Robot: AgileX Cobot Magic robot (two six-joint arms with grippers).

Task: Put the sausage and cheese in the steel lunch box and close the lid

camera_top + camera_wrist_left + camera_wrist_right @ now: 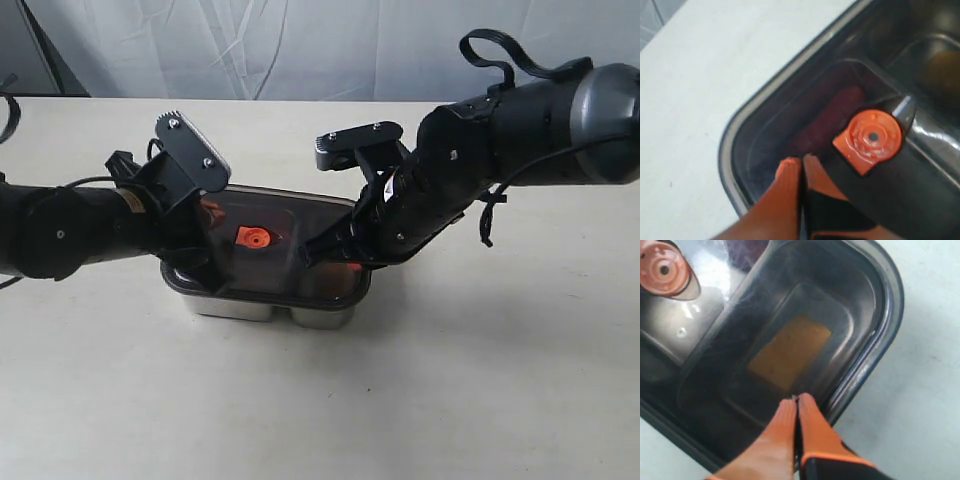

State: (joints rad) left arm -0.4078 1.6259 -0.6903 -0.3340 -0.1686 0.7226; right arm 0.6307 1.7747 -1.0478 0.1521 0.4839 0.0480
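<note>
The steel lunch box (235, 305) stands mid-table with the dark translucent lid (295, 225) lying on it, its orange valve tab (252, 238) facing up. Through the lid the red sausage (836, 111) shows in the wide compartment, and the yellow cheese (790, 351) in the narrow one. My left gripper (801, 162) is shut, with its orange tips on the lid near the tab (869, 139). Over the cheese end, beside the rim, my right gripper (796, 400) is shut with its tips on the lid. Neither gripper holds anything.
The white table (480, 390) spreads around the box on all sides. A white cloth backdrop (300, 45) hangs behind its far edge. Both arms lean in over the box from left and right.
</note>
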